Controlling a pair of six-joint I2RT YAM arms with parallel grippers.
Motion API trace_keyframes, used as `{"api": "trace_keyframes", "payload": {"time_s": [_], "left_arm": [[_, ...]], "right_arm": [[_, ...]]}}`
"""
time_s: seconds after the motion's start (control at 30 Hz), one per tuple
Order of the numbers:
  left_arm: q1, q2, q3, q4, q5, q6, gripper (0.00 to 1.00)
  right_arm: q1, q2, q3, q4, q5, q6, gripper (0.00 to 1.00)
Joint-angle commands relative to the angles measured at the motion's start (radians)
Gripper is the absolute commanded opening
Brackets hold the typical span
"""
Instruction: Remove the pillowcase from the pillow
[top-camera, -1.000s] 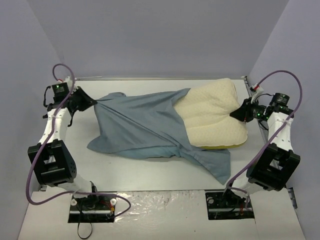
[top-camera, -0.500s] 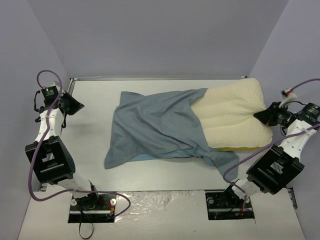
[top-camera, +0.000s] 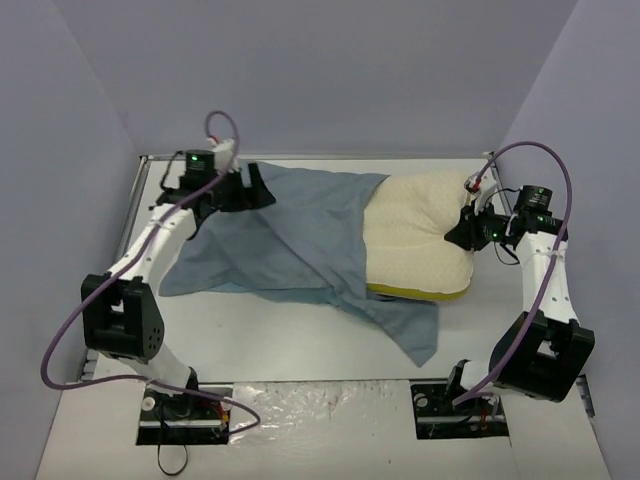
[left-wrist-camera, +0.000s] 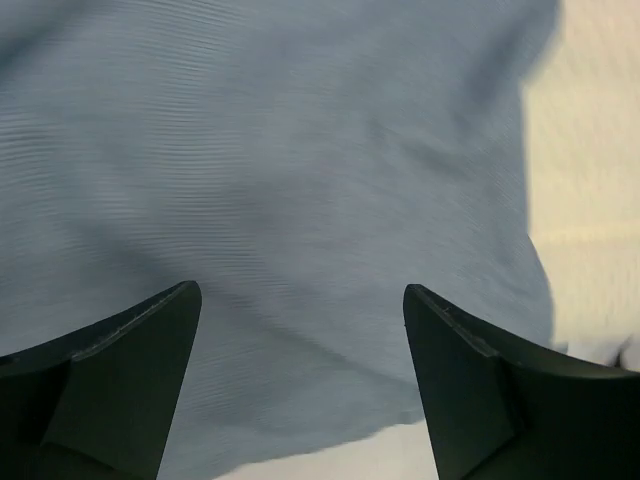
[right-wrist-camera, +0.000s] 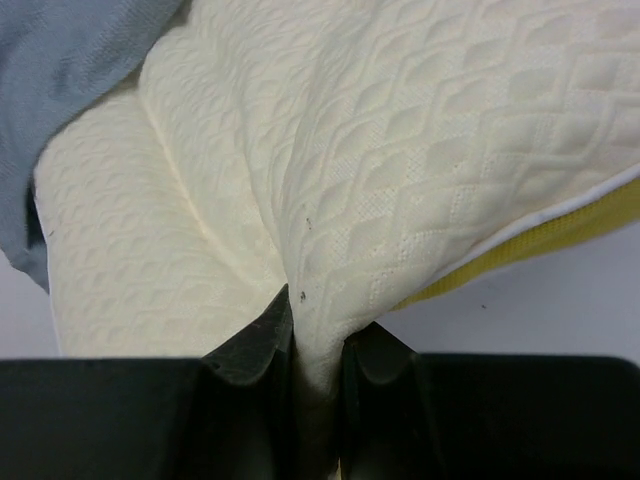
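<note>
The grey-blue pillowcase lies crumpled across the middle of the table, one corner trailing toward the front. It still covers the left end of the cream quilted pillow, whose yellow edge band shows in front. My left gripper hovers open over the pillowcase's back left part. In the left wrist view the cloth fills the space beyond the spread fingertips, nothing between them. My right gripper is shut on a pinched fold of the pillow at its right end.
Lavender walls close in the white table on three sides, with a metal rail along the back edge. Both arm bases sit at the near edge, and purple cables loop above each arm.
My left gripper let go of the pillowcase's left end, swung to the right over the cloth and opened. The right gripper, still holding the pillow, pulled it right, then came back left.
</note>
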Motion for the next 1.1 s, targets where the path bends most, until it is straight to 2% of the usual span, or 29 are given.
{"api": "trace_keyframes", "payload": {"time_s": [0.0, 0.03, 0.07, 0.1, 0.17, 0.2, 0.4, 0.57, 0.67, 0.73, 0.77, 0.8, 0.83, 0.87, 0.9, 1.07], "left_arm": [[-0.184, -0.103, 0.004, -0.129, 0.017, 0.278, 0.82], [-0.231, -0.117, -0.034, -0.141, -0.006, 0.330, 0.82], [-0.332, -0.136, -0.060, -0.149, -0.044, 0.388, 0.83], [-0.381, -0.173, -0.088, -0.149, -0.136, 0.533, 0.86], [-0.504, -0.233, -0.175, -0.125, -0.225, 0.702, 0.89], [-0.526, -0.250, -0.204, -0.106, -0.307, 0.744, 0.90], [-0.567, -0.359, -0.401, 0.041, -0.370, 1.022, 0.91], [-0.604, -0.289, -0.462, 0.087, -0.428, 1.116, 0.87], [-0.627, -0.203, -0.464, 0.095, -0.498, 1.139, 0.78], [-0.629, -0.172, -0.455, 0.096, -0.528, 1.147, 0.66], [-0.630, -0.152, -0.452, 0.099, -0.563, 1.145, 0.46], [-0.629, -0.149, -0.450, 0.101, -0.575, 1.145, 0.35], [-0.629, -0.154, -0.450, 0.101, -0.583, 1.147, 0.15], [-0.629, -0.160, -0.453, 0.106, -0.589, 1.147, 0.07], [-0.630, -0.164, -0.458, 0.110, -0.603, 1.148, 0.03], [-0.627, -0.236, -0.472, 0.087, -0.647, 1.156, 0.02]], "right_arm": [[-0.016, -0.022, 0.024, 0.059, 0.018, 0.083, 0.02], [-0.016, 0.004, 0.033, 0.066, 0.013, 0.102, 0.01], [-0.016, 0.018, 0.044, 0.066, 0.006, 0.115, 0.00], [-0.015, 0.031, 0.063, 0.065, -0.001, 0.134, 0.00], [-0.010, 0.067, 0.091, 0.065, -0.011, 0.152, 0.00], [-0.009, 0.076, 0.099, 0.065, -0.011, 0.158, 0.00], [-0.007, 0.116, 0.127, 0.063, -0.021, 0.168, 0.00], [-0.006, 0.127, 0.131, 0.062, -0.027, 0.166, 0.00], [-0.005, 0.128, 0.127, 0.062, -0.037, 0.165, 0.00], [-0.004, 0.125, 0.124, 0.060, -0.039, 0.162, 0.00], [-0.005, 0.124, 0.119, 0.060, -0.039, 0.157, 0.00], [-0.004, 0.119, 0.117, 0.060, -0.037, 0.155, 0.00], [-0.005, 0.117, 0.113, 0.060, -0.034, 0.148, 0.00], [-0.004, 0.117, 0.113, 0.060, -0.031, 0.148, 0.00], [-0.005, 0.117, 0.111, 0.059, -0.030, 0.145, 0.00], [-0.010, 0.114, 0.120, 0.059, -0.025, 0.145, 0.00]]}}
